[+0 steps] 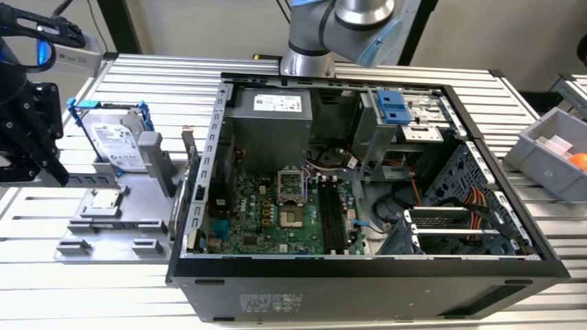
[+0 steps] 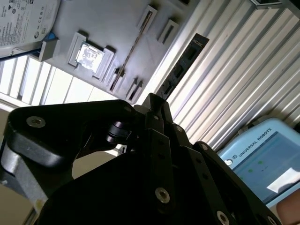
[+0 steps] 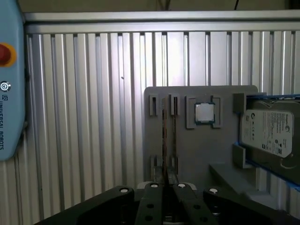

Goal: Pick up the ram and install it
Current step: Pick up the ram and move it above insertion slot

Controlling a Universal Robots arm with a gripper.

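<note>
The black, blocky metal gripper (image 3: 167, 185) hangs over the grey plastic fixture plate (image 3: 206, 150). It is closed, and it has hold of the ram. The ram (image 3: 164, 136), a thin dark circuit-board strip, is in the gripper's fingers; another such strip stands on its long edge in the plate's slotted holders, directly in line with the gripper in the first wrist view and apart from it in the second wrist view. Judging by its build, the ram should be very light and stiff along its length, but brittle if bent or twisted. Its flat faces look smooth, so a squeeze across the board near the middle of the upper edge, clear of the lower contact edge, seems the safest hold. Beside the other strip on the plate sit a small square silver processor chip (image 3: 205, 113) and a silver hard drive in a blue frame (image 3: 267, 131). The plate lies on a ribbed aluminium table (image 3: 93, 117). Further off, the open black steel computer case (image 1: 367, 289) shows its green motherboard (image 1: 266, 220) and long black memory slots (image 1: 332, 213)
</note>
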